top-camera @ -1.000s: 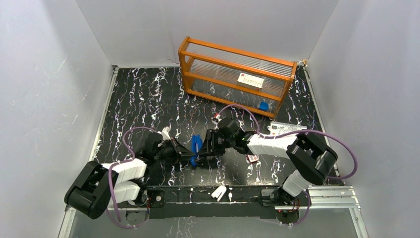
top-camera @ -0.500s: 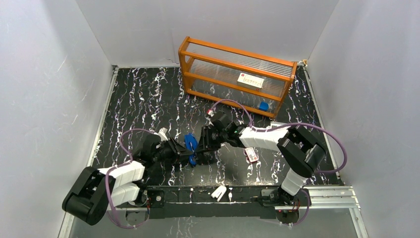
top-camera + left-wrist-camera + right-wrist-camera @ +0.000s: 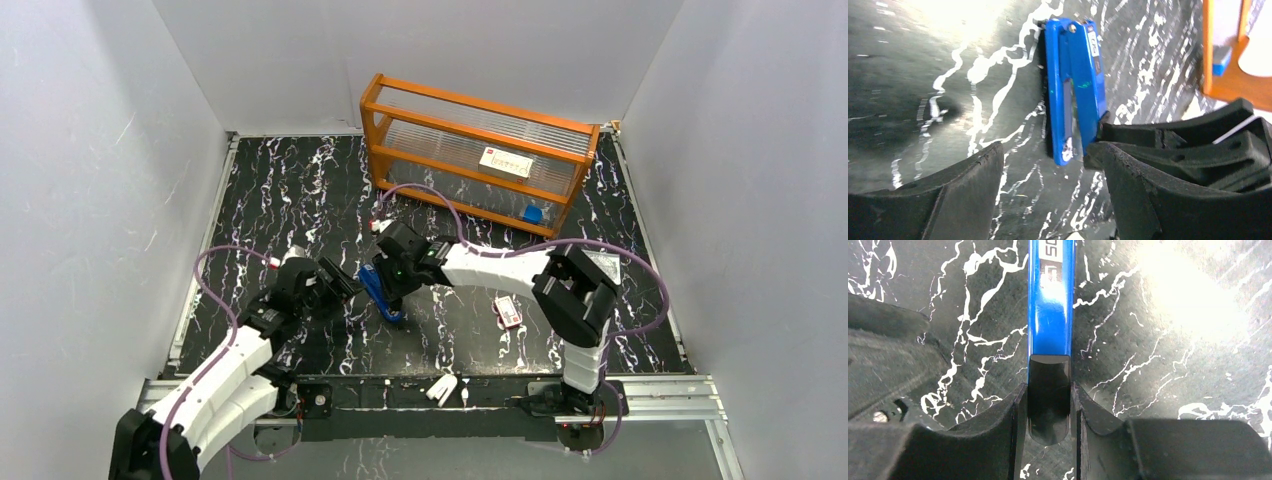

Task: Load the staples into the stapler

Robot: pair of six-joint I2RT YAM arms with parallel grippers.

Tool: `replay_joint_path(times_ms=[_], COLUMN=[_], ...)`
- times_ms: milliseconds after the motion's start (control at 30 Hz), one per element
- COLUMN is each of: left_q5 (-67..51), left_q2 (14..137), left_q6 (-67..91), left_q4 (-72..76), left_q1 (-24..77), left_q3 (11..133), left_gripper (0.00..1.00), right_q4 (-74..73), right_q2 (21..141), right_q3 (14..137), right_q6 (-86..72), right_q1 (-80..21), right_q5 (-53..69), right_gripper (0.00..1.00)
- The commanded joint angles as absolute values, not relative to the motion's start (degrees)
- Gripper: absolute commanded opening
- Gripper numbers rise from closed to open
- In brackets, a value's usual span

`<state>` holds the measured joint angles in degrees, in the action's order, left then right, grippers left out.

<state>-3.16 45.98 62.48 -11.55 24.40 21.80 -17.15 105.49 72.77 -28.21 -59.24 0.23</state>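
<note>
Staple box (image 3: 508,312) sits unmoved, right of the stapler (image 3: 1050,310); left gripper (image 3: 342,282), clamped on it a second ago, now hangs just left, jaws wide apart; right gripper (image 3: 1048,390) pinches its black front end on the table (image 3: 280,190); rack (image 3: 371,125) well beyond.

We record the stapler (image 3: 383,291) as bright blue, with a glossy black front end and a white label strip bearing dark print. The table (image 3: 280,200) is black, veined with white in a marble pattern. The rack (image 3: 478,155) has an orange frame and clear ribbed panels. Its label (image 3: 507,161) is white with red marking, and the small block (image 3: 533,213) in it is blue. The small box (image 3: 509,312) is red and white. The left arm (image 3: 240,360) and right arm (image 3: 500,265) are white with black joints, and their cables (image 3: 420,186) are purple.
</note>
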Motion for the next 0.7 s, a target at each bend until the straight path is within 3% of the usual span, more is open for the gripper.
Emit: replay_joint_path(times_ms=[0, 100, 200, 333, 667], left_q5=[10.77, 14.8, 16.07, 14.88, 9.95], left_q2=[41.82, 40.5, 40.45, 41.16, 41.34], left_q6=[61.89, 61.01, 59.29, 56.61, 52.0], left_q4=[-27.16, -29.83, -30.65, -30.4, -26.9], left_q1=[23.91, 23.82, 23.82, 23.82, 23.82], left_q3=[26.23, 28.6, 30.26, 31.55, 31.19], left_gripper=[0.7, 0.71, 0.71, 0.72, 0.73], right_q4=[-23.99, -24.64, -23.71, -22.73, -38.46], right_q2=[108.44, 108.44, 105.89, 100.12, 78.01], right_q3=[78.51, 79.4, 78.89, 76.63, 53.24], right_q6=[-23.67, -23.63, -24.26, -27.12, -52.62], right_q1=[-62.83, -63.54, -63.52, -63.28, -64.58], right_q5=[-8.16, -8.44, -7.69, -7.3, -7.28], right_gripper=[0.34, 0.44, 0.64, 0.75, 0.77])
